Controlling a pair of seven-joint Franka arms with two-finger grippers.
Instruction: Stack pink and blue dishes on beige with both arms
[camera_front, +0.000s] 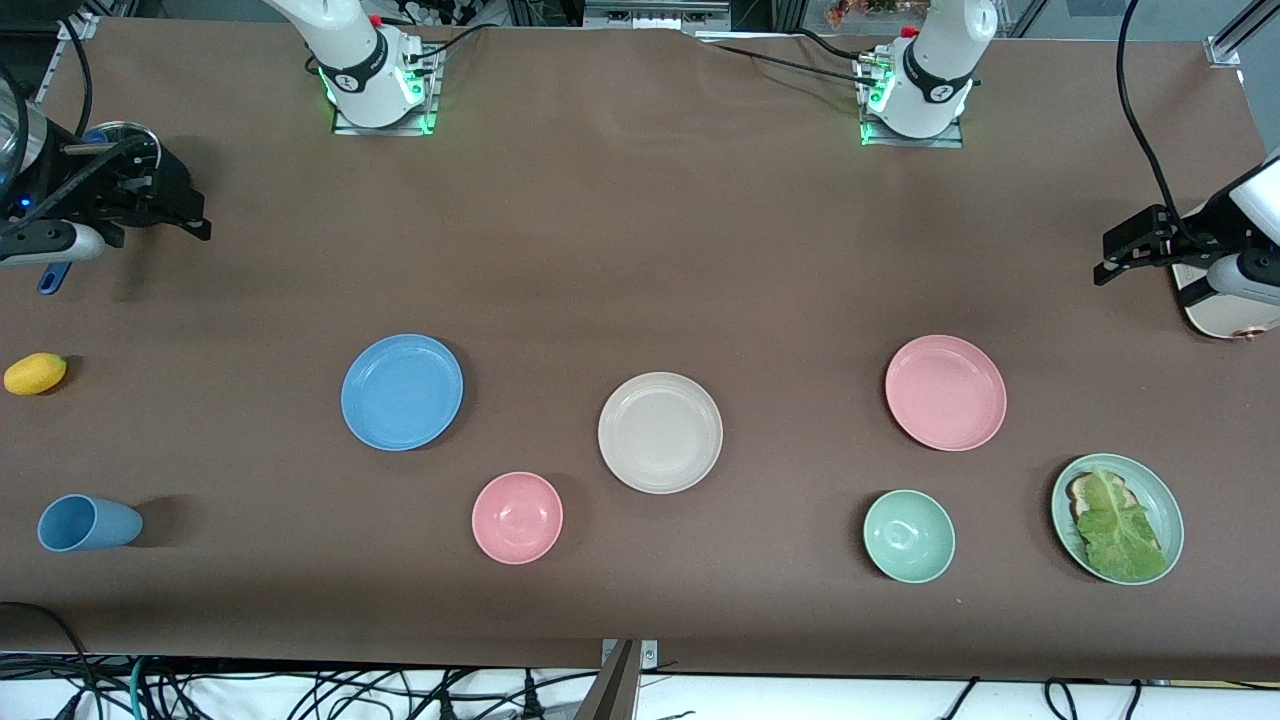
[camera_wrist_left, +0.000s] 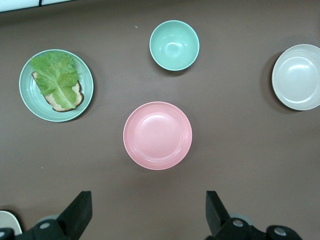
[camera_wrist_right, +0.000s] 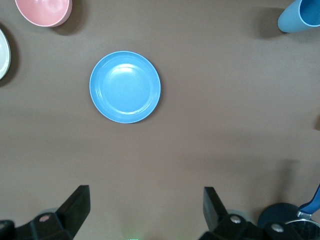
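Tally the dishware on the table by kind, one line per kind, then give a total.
Plates: 4, namely the round matte sky-blue plate, round matte cream-beige plate, round matte pastel-pink plate and pale green plate holding lettuce.
Bowls: 2, namely the small deep pink bowl and small mint-green bowl.
Cups: 1, the blue cup lying on its side.
Total: 7.

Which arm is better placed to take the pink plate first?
The left arm. The pink plate lies toward its end of the table, and the open left gripper looks straight down at it. The right gripper, also open, faces the blue plate.
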